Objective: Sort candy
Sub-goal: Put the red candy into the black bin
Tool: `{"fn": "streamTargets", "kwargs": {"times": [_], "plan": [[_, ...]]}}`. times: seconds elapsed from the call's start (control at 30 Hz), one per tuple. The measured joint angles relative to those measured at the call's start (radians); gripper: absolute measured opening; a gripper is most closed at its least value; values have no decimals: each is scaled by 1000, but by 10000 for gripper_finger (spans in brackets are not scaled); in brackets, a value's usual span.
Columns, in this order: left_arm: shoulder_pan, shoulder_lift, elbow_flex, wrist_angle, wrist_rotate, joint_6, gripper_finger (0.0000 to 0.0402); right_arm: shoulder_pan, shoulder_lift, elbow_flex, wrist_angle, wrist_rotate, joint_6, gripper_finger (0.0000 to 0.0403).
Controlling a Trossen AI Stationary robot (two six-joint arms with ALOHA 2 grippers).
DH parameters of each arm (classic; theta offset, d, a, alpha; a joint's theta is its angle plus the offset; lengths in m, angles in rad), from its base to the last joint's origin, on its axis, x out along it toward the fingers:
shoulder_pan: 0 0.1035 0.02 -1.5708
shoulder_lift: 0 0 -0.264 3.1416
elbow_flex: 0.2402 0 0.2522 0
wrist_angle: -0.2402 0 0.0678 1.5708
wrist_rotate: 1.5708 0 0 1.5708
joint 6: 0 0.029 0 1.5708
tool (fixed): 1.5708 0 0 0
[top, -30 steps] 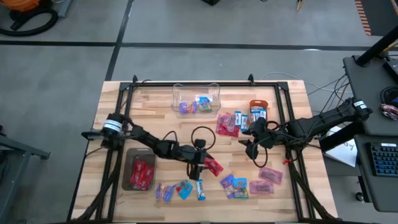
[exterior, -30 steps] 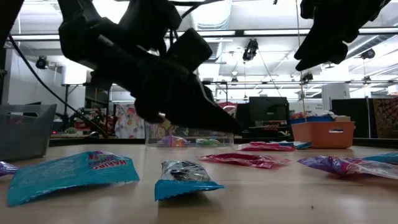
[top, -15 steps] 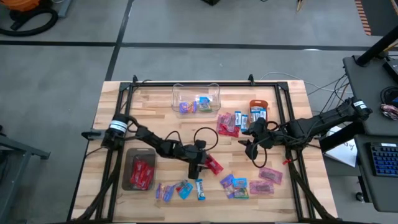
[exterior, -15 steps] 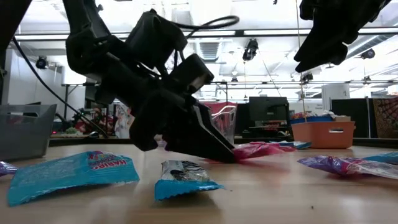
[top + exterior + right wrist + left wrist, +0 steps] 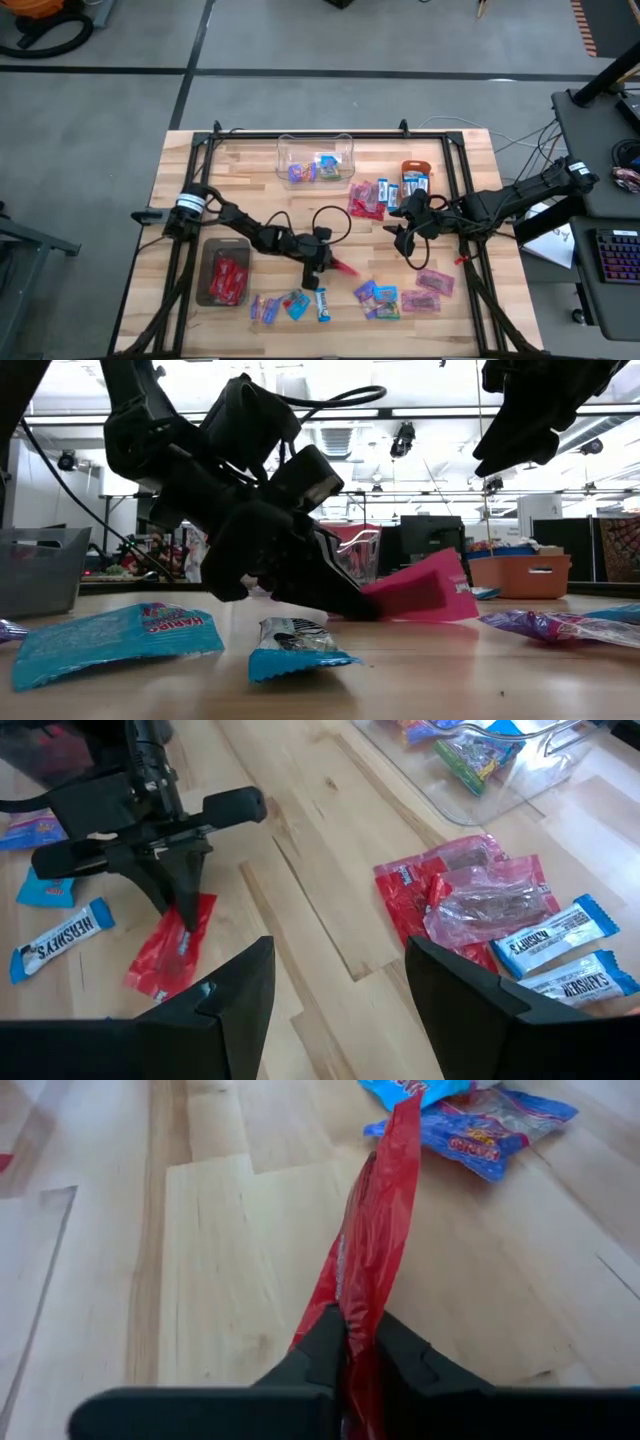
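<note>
Left hand [image 5: 322,267] low over the middle of the pale wooden slatted desk [image 5: 255,175], clenched on one end of a flat red shiny candy packet [image 5: 343,267]. The packet stands on edge, pinched between the two dark fingers [image 5: 330,1342] — its free end points away from the hand toward a blue-and-white wrapped sweet [image 5: 480,1130] lying just beyond. In the low view the red packet [image 5: 420,588] stands up on the desk, its lower edge resting along the surface. Right hand [image 5: 404,237] hovers above the desk's right half with its fingers half open, grasping nothing; a cluster of red and pink packets [image 5: 465,900] lies near it. More loose sweets lie along the near edge [image 5: 300,303] — teal, purple, blue-and-white.
</note>
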Motion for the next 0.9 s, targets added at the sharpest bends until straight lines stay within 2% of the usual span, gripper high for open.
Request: {"fn": "streamTargets", "kwargs": {"times": [0.17, 0.3, 0.4, 0.5, 0.63, 0.77, 0.9], "plan": [[4, -76, -6, -71, -24, -27, 12, 0, 0, 0, 0, 1, 0, 215], [4, -228, -4, -167, -27, -64, 4, 0, 0, -9, 15, 28, -6, 215], [5, -374, -1, -304, -41, -148, 4, 0, 0, -11, 22, 39, -9, 215], [-6, -530, 37, -566, -48, -312, 4, 0, 0, -11, 23, 61, -9, 215], [-52, -671, 113, -1051, -41, -594, 4, 0, 9, -11, 26, 70, -10, 215], [-127, -740, 212, -1472, -40, -782, 4, 0, 32, -11, 32, 82, -14, 215], [-222, -746, 319, -1831, -33, -948, 4, 0, 63, -11, 32, 81, -11, 215]]}}
